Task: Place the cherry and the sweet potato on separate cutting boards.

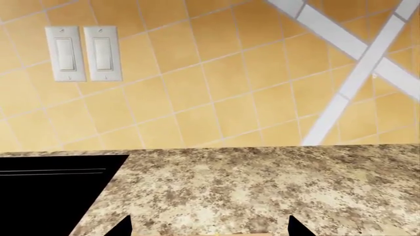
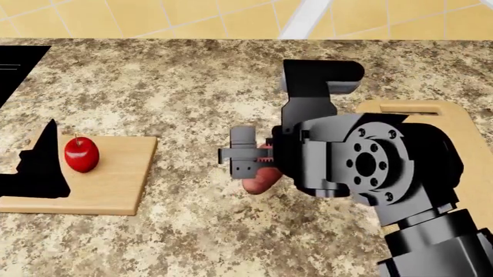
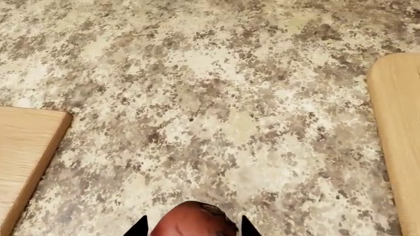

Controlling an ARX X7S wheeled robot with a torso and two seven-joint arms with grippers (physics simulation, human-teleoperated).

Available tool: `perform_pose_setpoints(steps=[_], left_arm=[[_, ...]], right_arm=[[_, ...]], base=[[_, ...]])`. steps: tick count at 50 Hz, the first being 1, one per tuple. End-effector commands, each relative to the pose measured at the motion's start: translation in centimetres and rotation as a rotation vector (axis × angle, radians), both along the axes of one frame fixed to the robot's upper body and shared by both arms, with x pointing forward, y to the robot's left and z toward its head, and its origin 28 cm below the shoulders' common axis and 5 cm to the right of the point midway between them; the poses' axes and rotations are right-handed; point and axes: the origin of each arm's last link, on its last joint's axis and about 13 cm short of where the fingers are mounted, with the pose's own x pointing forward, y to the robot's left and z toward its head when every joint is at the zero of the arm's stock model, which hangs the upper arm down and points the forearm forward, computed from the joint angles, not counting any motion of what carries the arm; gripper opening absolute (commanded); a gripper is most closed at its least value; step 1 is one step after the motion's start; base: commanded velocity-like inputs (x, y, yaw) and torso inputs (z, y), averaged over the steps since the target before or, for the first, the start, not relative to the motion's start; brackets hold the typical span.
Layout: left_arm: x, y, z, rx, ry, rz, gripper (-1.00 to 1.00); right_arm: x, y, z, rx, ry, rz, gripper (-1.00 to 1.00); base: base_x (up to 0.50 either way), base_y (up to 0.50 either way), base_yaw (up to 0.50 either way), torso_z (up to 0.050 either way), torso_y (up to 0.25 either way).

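The cherry (image 2: 81,154) stands upright on the plain rectangular cutting board (image 2: 115,184) at the left. My left gripper (image 2: 43,164) is a dark shape just left of the cherry; in the left wrist view (image 1: 210,228) its tips stand wide apart, open and empty. My right gripper (image 2: 258,167) is shut on the reddish-brown sweet potato (image 2: 260,180) over the counter between the two boards. The right wrist view shows the sweet potato (image 3: 194,221) between both fingertips (image 3: 139,228). The paler round-cornered cutting board (image 2: 454,127) lies at the right, partly hidden by my right arm.
The speckled stone counter (image 2: 177,86) runs back to a tiled wall. A black cooktop (image 2: 15,63) sits at the far left and also shows in the left wrist view (image 1: 46,191). Two wall switches (image 1: 82,53) are on the tiles. Both board edges (image 3: 26,152) (image 3: 397,128) flank the right gripper.
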Motion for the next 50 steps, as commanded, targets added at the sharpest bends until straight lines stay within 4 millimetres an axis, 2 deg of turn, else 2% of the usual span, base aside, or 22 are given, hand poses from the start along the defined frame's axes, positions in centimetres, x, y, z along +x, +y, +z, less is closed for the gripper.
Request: perform_pose_setpoints(steps=[1,18,27,35,47,50], left_arm=[[0.0,-0.1,0.0,0.000,-0.001,-0.003,1.00],[0.0,-0.2,0.0,0.005,-0.002,-0.003,1.00],[0.0,-0.3,0.0,0.006,0.000,-0.010,1.00],[0.1,-0.3,0.0,0.006,0.002,-0.006,1.00],[0.0,-0.3,0.0,0.006,0.000,-0.012,1.00],[0.0,-0.5,0.0,0.005,-0.002,-0.014,1.00]], right_arm=[[0.3,-1.4,0.5,-0.052,-0.050,-0.031,-1.00],[0.1,-5.1,1.2,-0.061,-0.080,-0.180,-1.00],[-0.5,-6.5,0.6,-0.099,-0.100,-0.252,-1.00],[-0.9,-8.2,1.2,-0.082,-0.105,-0.308,-1.00],[-0.5,-10.2,1.4,-0.105,-0.117,-0.392,-1.00],[-0.1,-10.4,0.8,-0.108,-0.121,-0.411,-1.00]], base=[[0.00,0.00,0.00,0.000,0.000],[0.00,0.00,0.00,0.000,0.000],[0.00,0.00,0.00,0.000,0.000],[0.00,0.00,0.00,0.000,0.000],[0.00,0.00,0.00,0.000,0.000],[0.00,0.00,0.00,0.000,0.000]])
